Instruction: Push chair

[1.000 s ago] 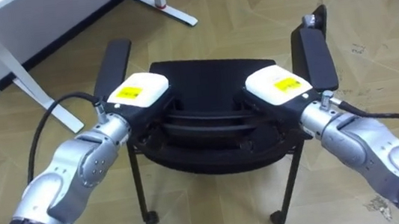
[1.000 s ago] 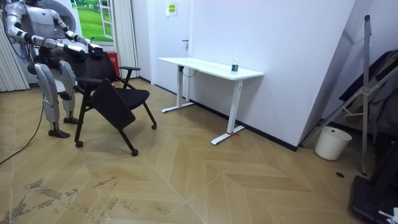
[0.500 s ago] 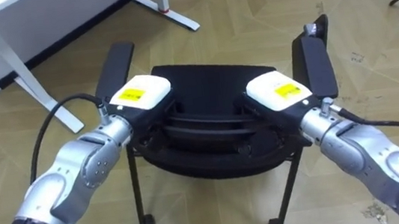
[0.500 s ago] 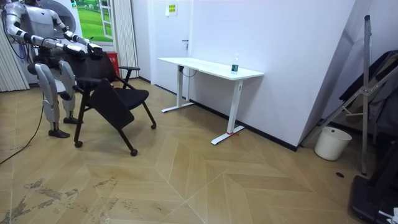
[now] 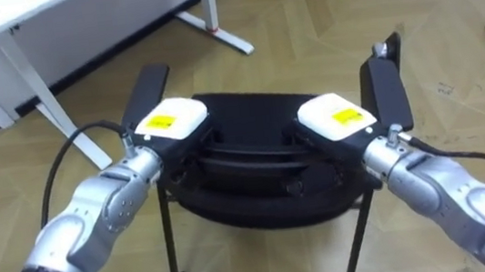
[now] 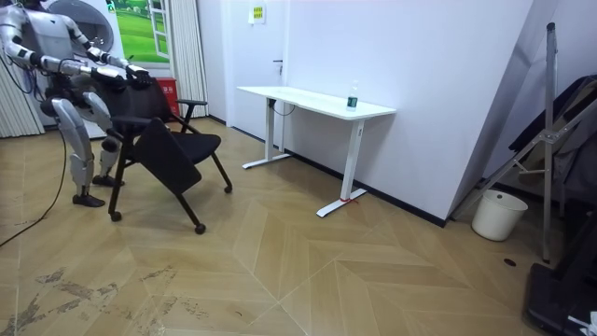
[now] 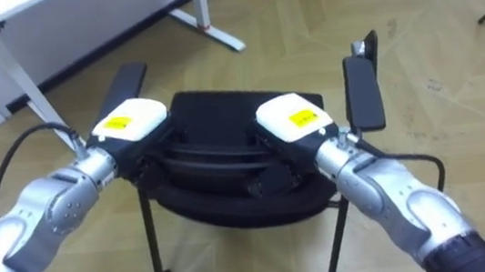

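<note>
a: where's the chair at this moment?

b: the black chair (image 5: 260, 125) stands on the wooden floor (image 6: 326, 271) right in front of the robot. its seat points away from the robot, and it's well apart from the white tabletop (image 6: 298, 95) by the wall.

a: and the hands?

b: both rest on top of the backrest (image 5: 259, 198). the left robot hand (image 5: 168, 122) is near the left armrest (image 5: 147, 87) and the right robot hand (image 5: 334, 116) is near the right armrest (image 5: 384, 92). pale covers on their backs hide what's underneath, so i can't tell whether either is closed round the backrest or only pressing on it.

a: what's changed over the last second?

b: in the room view the robot's upper body has shifted toward the room view's left. the chair has barely travelled, a shade the same way at most, and its casters (image 6: 199, 228) are almost where they were. the tabletop holds its place there, so that isn't the camera. in the eye views the whole picture has slid, which is the head moving. both hands sit on the backrest as before.

a: what does that mean for the push?

b: i'd judge the chair hasn't made real ground yet. contact is set and the arms are stretched out, so the next move probably calls for stepping in with even pressure from both sides. uneven pressure could swing it round on the casters.
</note>
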